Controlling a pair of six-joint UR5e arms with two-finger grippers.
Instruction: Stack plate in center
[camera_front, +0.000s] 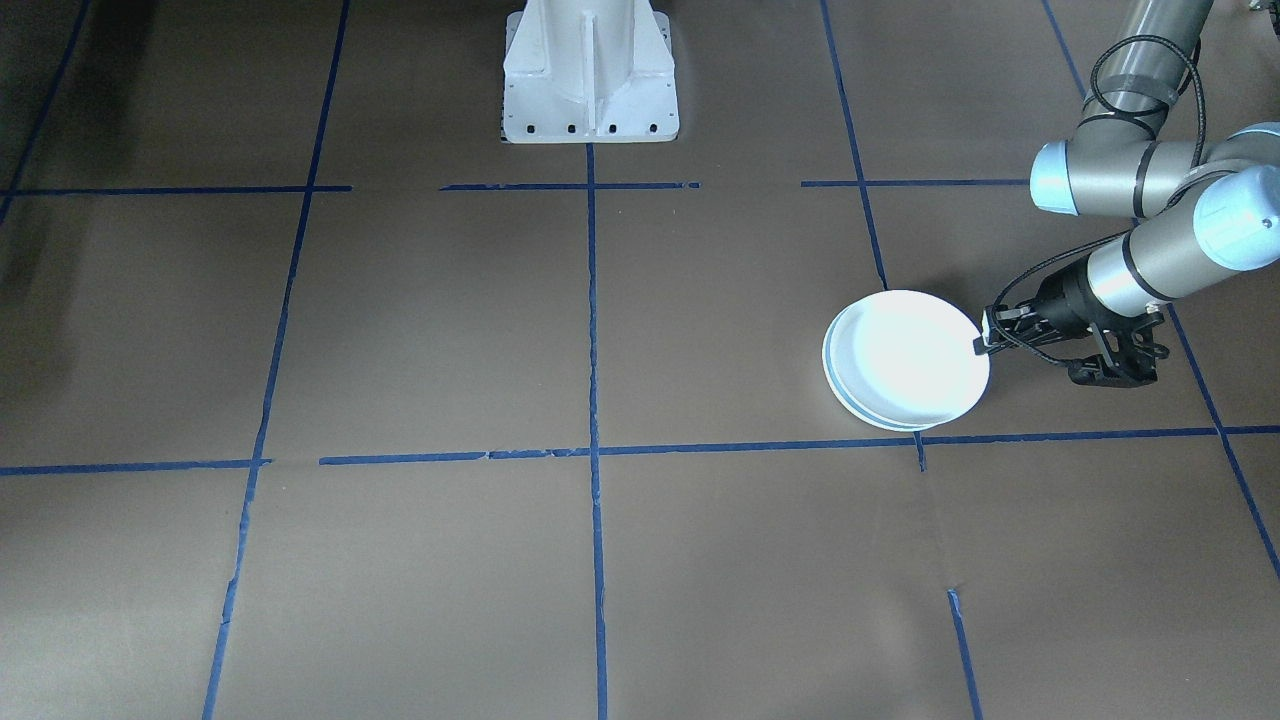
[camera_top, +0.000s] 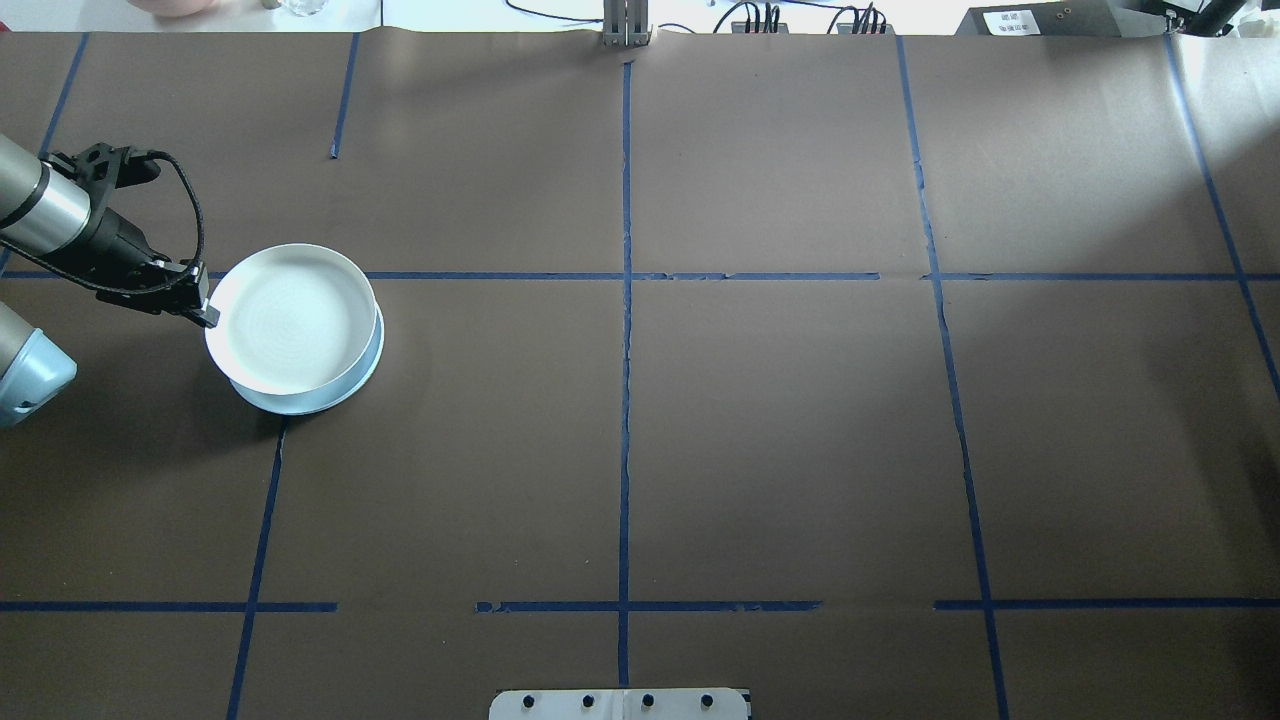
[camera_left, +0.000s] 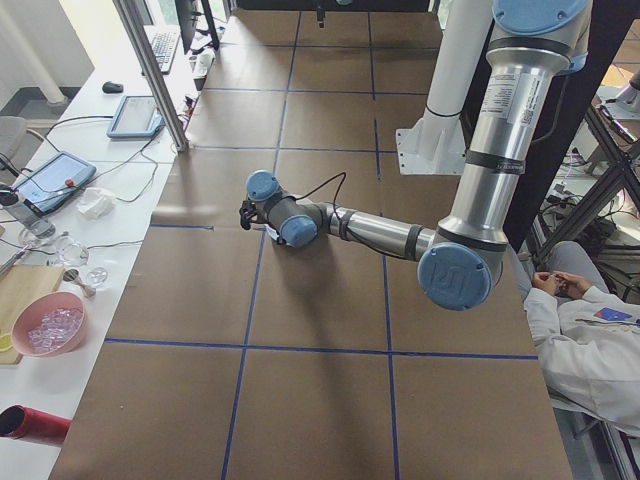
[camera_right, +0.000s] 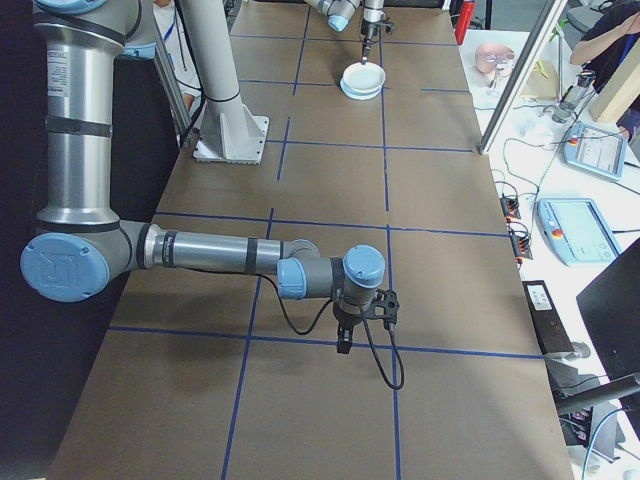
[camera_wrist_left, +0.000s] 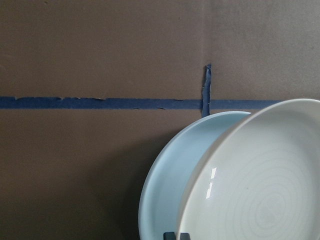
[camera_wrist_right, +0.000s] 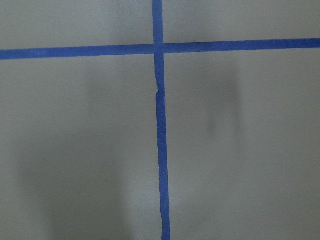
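Note:
A round white plate (camera_top: 290, 320) with faint concentric rings and a cream rim hangs slightly tilted over a pale blue plate (camera_top: 368, 368) of the same size, offset from it. Both are on the robot's left side of the table, as the front view shows for the white plate (camera_front: 905, 355) and the blue plate (camera_front: 835, 388). My left gripper (camera_top: 207, 310) is shut on the white plate's near rim; in the left wrist view its fingertips (camera_wrist_left: 177, 235) pinch the white plate (camera_wrist_left: 265, 185) above the blue plate (camera_wrist_left: 167, 185). My right gripper (camera_right: 344, 342) hovers low over bare table; whether it is open or shut I cannot tell.
Blue tape lines (camera_top: 625, 350) divide the brown table into squares. The white robot pedestal (camera_front: 590, 75) stands at the table's robot side. A bench with a pink bowl (camera_left: 45, 325) and tablets runs along the far edge. A seated person in white (camera_left: 590, 330) is beside the robot.

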